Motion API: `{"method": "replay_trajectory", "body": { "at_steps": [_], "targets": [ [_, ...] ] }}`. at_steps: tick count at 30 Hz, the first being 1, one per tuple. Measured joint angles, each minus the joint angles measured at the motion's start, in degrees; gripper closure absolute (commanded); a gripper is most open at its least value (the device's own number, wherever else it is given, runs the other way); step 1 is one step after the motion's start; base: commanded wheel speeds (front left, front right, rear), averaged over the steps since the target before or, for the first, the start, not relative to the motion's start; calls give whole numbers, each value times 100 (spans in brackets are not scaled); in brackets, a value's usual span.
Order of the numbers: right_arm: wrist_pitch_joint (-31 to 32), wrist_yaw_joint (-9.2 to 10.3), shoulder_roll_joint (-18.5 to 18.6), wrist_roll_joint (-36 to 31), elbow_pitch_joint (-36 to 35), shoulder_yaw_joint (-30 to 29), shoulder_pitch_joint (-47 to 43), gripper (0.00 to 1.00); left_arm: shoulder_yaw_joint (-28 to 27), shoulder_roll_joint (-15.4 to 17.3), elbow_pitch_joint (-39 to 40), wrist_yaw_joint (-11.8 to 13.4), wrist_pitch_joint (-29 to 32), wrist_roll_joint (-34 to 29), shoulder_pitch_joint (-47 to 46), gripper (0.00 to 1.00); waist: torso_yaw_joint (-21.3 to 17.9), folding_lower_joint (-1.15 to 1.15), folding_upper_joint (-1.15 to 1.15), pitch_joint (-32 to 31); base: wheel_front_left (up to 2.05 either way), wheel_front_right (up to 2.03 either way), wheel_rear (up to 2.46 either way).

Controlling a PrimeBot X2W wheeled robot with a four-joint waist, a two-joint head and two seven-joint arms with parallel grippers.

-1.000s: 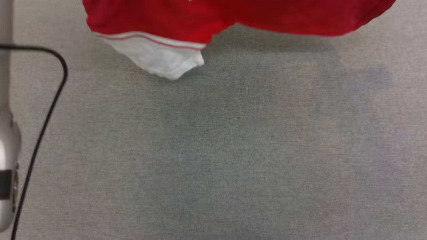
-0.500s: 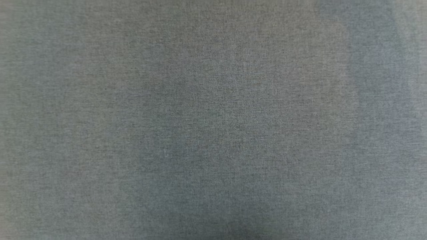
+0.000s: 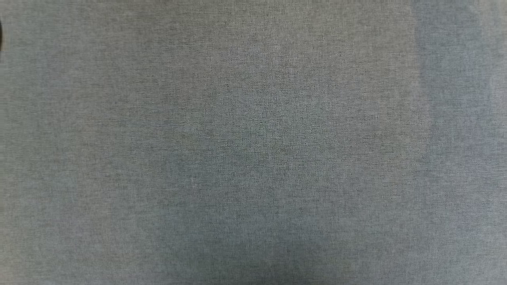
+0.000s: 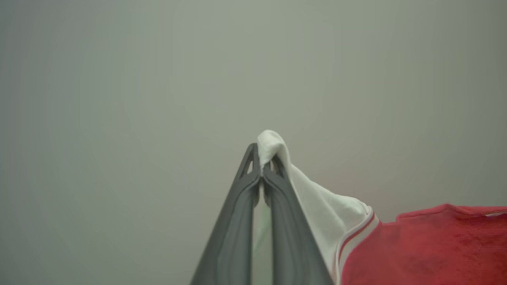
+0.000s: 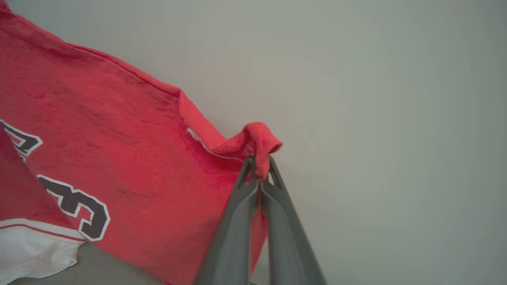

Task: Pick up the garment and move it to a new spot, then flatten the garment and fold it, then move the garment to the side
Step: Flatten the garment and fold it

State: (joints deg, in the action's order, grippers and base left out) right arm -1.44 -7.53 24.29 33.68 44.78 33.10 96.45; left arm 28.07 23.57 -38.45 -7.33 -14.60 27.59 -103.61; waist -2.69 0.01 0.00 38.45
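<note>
The garment (image 5: 119, 138) is a red jersey T-shirt with white sleeves and black, white-outlined numerals, and it hangs held between my two grippers. In the left wrist view my left gripper (image 4: 262, 160) is shut on the edge of a white sleeve (image 4: 321, 206), whose striped trim and red body (image 4: 427, 245) trail off to the lower right. In the right wrist view my right gripper (image 5: 259, 166) is shut on a bunched red fold at the garment's edge. The red cloth spreads left from it, with the numerals (image 5: 75, 206) and a white sleeve (image 5: 31, 249) low at the left.
The head view looks down on a plain grey woven surface (image 3: 253, 142) with soft shadows on its lower middle and right. A sliver of something dark (image 3: 1, 35) touches the left edge. Behind the cloth in both wrist views is an even pale grey background.
The head view has shifted: a second ago the garment's red hem and white sleeve, a pale arm and a black cable showed; half a second ago and now, bare grey surface.
</note>
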Motion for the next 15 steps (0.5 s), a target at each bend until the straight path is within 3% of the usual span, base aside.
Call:
{"method": "replay_trajectory", "body": {
  "at_steps": [9,15],
  "targets": [
    [-281,0,96,788,-82,855,-1139,100,-539,246,970,4,-7,32,2044,100,80,0,0,-470,0,0,0],
    [-289,0,374,1388,-419,1412,-2121,100,-712,315,1622,64,-8,31,3718,100,125,-1,0,-943,0,0,0]
  ]
}}
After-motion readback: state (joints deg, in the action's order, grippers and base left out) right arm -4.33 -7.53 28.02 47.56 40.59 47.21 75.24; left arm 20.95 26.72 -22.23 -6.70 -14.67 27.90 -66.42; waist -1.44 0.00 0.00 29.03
